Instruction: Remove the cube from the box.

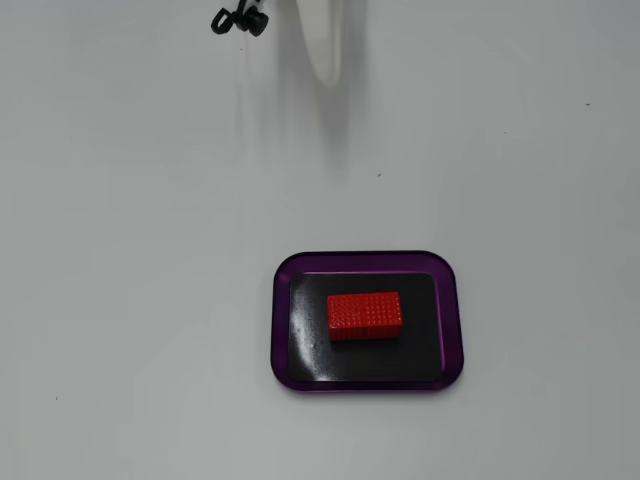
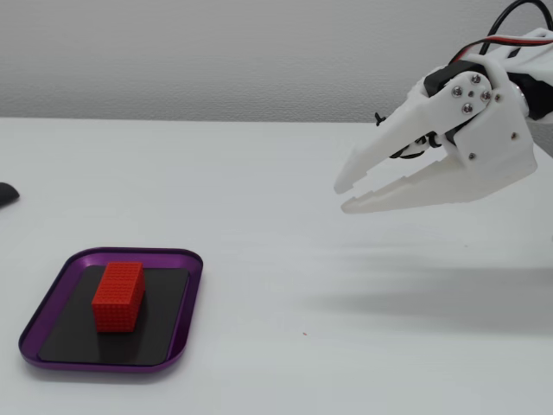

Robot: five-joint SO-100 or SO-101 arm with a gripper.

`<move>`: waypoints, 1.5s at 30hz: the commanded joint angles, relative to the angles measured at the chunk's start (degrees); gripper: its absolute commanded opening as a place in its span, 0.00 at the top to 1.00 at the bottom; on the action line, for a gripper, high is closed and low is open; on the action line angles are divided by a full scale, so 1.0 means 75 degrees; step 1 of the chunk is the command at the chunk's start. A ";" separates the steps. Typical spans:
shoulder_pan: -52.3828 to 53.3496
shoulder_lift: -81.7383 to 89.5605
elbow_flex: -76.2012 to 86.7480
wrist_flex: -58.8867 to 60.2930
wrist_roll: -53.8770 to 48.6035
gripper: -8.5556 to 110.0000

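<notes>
I judge the approach step is in hand: the cube [image 1: 365, 316] lies flat at the centre of the box [image 1: 281, 330], untouched. My gripper [image 2: 348, 194] hangs well apart above the desk [image 2: 285, 259], jaws slightly parted and empty. Next, I must open wider, travel over the box and descend astride the cube.

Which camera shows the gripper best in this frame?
The side-on fixed view: the whole white gripper shows in the air above the table, well right of the box holding the cube, fingers slightly parted. The top-down fixed view catches only a blurred white finger at its top edge.
</notes>
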 commanded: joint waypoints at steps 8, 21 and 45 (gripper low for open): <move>0.0047 0.0340 -0.0035 -0.0328 0.1066 0.93; 0.0082 0.0012 -0.1734 -0.0305 0.0926 0.93; 0.0059 -1.2211 -1.1273 0.1289 -0.1359 0.87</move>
